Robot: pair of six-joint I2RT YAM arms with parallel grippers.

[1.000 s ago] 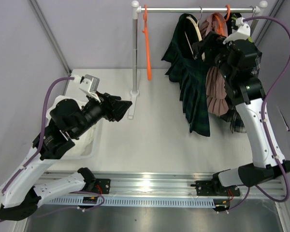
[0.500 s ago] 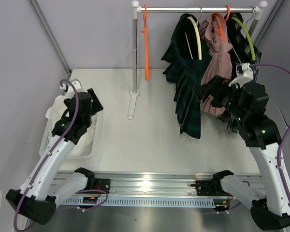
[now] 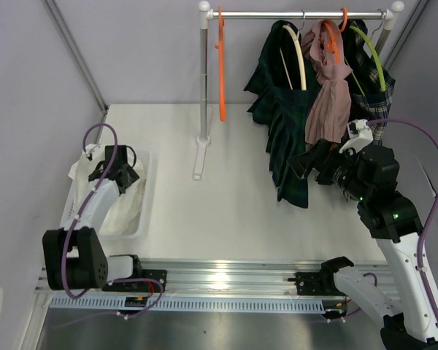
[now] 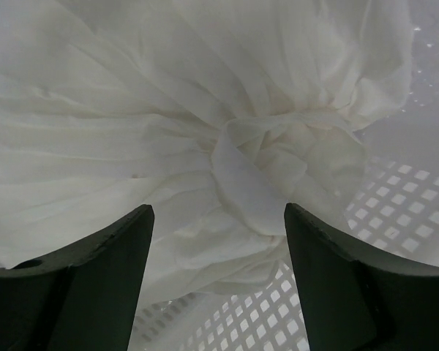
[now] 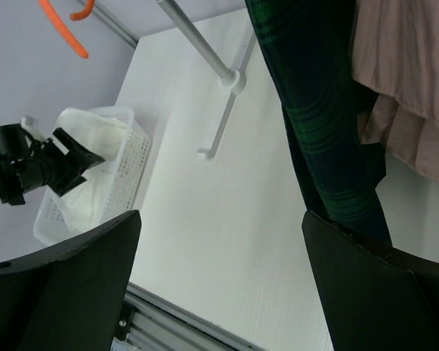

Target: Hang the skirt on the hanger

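- Left gripper [image 4: 216,212], jaws spread, hovered over the white skirt [image 4: 234,139] bunched in the basket [image 3: 144,197]: seemingly the pick-up step.
- Next, probably: lower, pinch a fold.
- Right gripper [image 5: 221,216] hung with jaws apart, empty.

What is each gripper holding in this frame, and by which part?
Nothing is held. The left gripper is open above the white skirt in the basket; the right gripper is open and empty near the green plaid skirt.

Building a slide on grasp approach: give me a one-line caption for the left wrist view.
Open left gripper poised over the crumpled white skirt in the perforated basket.
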